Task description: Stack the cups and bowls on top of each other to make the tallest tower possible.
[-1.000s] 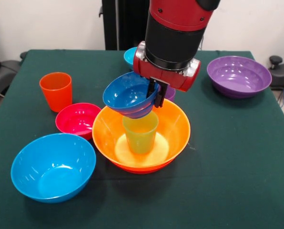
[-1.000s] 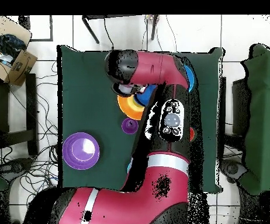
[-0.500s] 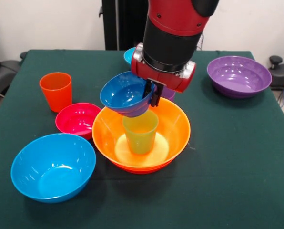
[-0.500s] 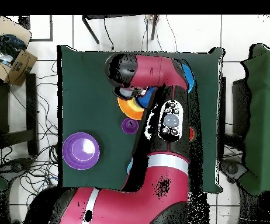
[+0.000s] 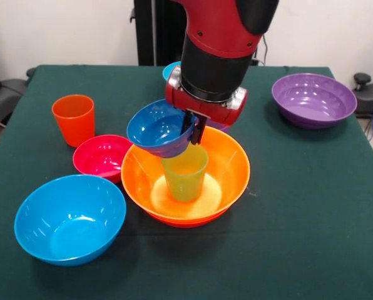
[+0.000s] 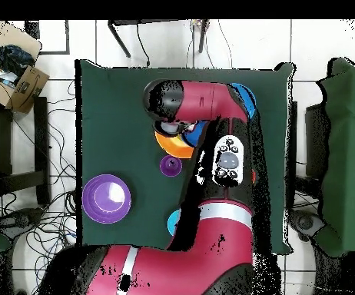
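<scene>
The jaws are clamped on the rim of the dark blue bowl [image 5: 158,128], held tilted just above the green cup [image 5: 184,172] standing in the orange bowl [image 5: 227,175], presumably to cap it.

Glossy plastic bowls [image 5: 184,177], matt tablecloth [image 5: 311,206]

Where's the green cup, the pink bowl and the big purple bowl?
lime green cup [image 5: 185,181]: front view, its side wall.
magenta bowl [image 5: 102,155]: front view, inside bottom.
purple bowl [image 5: 313,99]: front view, inside bottom.
</scene>
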